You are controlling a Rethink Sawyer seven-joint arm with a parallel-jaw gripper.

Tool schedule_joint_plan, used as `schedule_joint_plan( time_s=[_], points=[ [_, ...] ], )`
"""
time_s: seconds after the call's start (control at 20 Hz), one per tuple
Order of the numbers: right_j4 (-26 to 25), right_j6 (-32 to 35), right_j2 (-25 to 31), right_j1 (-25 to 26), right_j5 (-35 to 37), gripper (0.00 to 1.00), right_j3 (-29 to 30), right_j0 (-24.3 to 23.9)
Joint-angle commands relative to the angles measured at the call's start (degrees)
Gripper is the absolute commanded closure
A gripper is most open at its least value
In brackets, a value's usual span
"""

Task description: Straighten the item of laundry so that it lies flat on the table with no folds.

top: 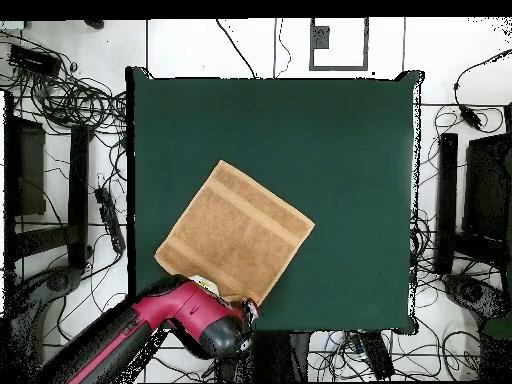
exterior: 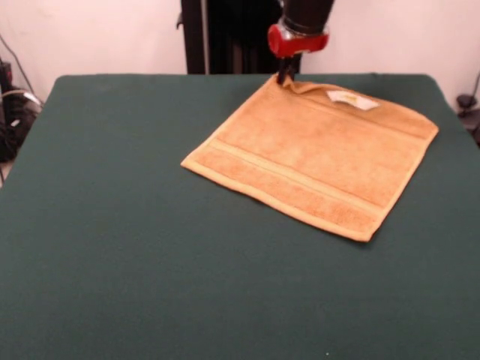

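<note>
The orange-tan towel (exterior: 315,161) lay mostly flat at the upper right of the green table (exterior: 135,247) in the front view, white label (exterior: 352,100) up, with the gripper (exterior: 286,77) seemingly pinching its puckered top corner, though I couldn't really tell.

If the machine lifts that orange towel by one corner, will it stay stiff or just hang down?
Probably hang limp: the towel is thin terry, and its corner already puckers under the tool. It looks light for its size. Pushed instead, it would likely bunch, since the cloth-like table looks grippy.
</note>
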Motion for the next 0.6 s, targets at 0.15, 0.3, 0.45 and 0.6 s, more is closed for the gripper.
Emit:
schedule_joint_plan(
  time_s=[0.15,0.3,0.45,0.6],
  points=[
    [-3.2,13.8,10.4,-0.4,0.8,1.00,2.8,4.5],
    [-3.4,13.8,11.0,-0.6,1.5,1.00,3.3,4.5],
    [-2.8,13.4,11.5,-0.8,3.0,1.00,3.5,4.1],
    [-2.2,12.5,11.9,-0.9,4.2,1.00,3.4,3.7]
  ],
)
